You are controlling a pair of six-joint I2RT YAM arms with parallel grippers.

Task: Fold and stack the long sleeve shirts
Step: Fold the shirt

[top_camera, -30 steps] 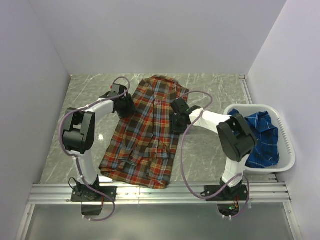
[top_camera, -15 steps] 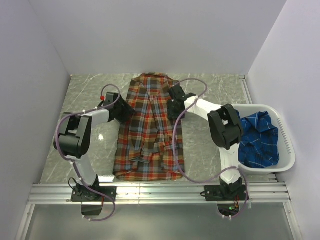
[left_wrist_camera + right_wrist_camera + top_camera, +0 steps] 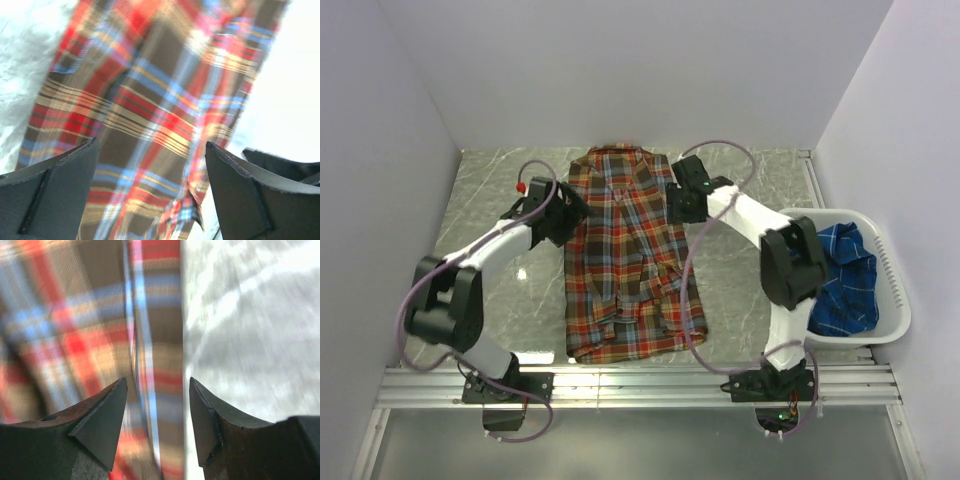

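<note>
The red-orange plaid long sleeve shirt (image 3: pixel 630 265) lies flat on the marble table, collar toward the back wall, with both sleeves folded in over its front. My left gripper (image 3: pixel 572 207) hovers at the shirt's left shoulder edge. In the left wrist view its jaws (image 3: pixel 151 145) stand wide apart over the plaid cloth (image 3: pixel 150 90) and hold nothing. My right gripper (image 3: pixel 679 200) is at the right shoulder edge, open (image 3: pixel 157 382), with the shirt's edge (image 3: pixel 155 315) lying below the gap. The blue plaid shirt (image 3: pixel 842 275) sits crumpled in the basket.
A white plastic basket (image 3: pixel 898 300) stands at the right edge of the table, beside the right arm. Grey marble table (image 3: pixel 490 200) shows on either side of the red shirt. Walls enclose the back and sides.
The red shirt has swung from slanted to straight and slid toward the back wall. The right gripper moved back with it, and the left jaws have opened wide, letting go of it.
</note>
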